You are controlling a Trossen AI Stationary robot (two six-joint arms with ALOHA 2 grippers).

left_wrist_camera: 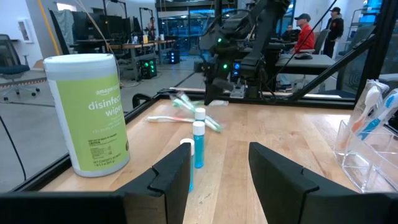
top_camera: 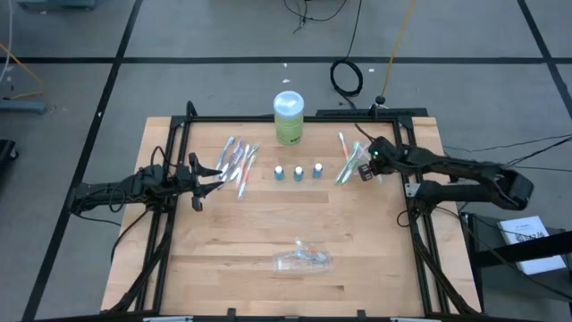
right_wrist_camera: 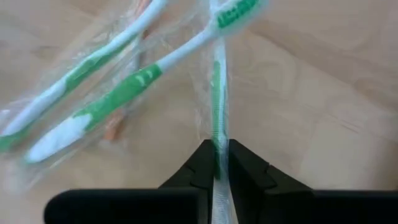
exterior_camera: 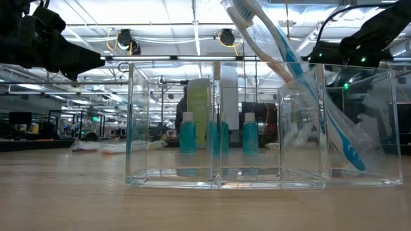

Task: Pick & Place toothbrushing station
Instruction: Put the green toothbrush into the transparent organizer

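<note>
Right claw (right_wrist_camera: pixel 216 163) is pinched nearly shut on a green toothbrush (right_wrist_camera: pixel 216 93), the handle running straight out ahead between its fingers. It sits low over the small pile of toothbrushes (top_camera: pixel 347 154) at the right rear of the tabletop (top_camera: pixel 268 224), with two more green-and-white ones (right_wrist_camera: pixel 118 93) lying slantwise just beside the held one. The clear holder (top_camera: pixel 302 260) lies toward the front edge, well apart from this claw, so the brush would likely have to be carried forward and tipped upright; one blue-and-white brush (exterior_camera: pixel 302 77) already leans in its end compartment. Left claw (top_camera: pixel 207 175) waits with fingers parted beside the other pile (top_camera: pixel 239 161), holding nothing. Three small tubes (top_camera: pixel 298 172) stand in a row between the piles.
</note>
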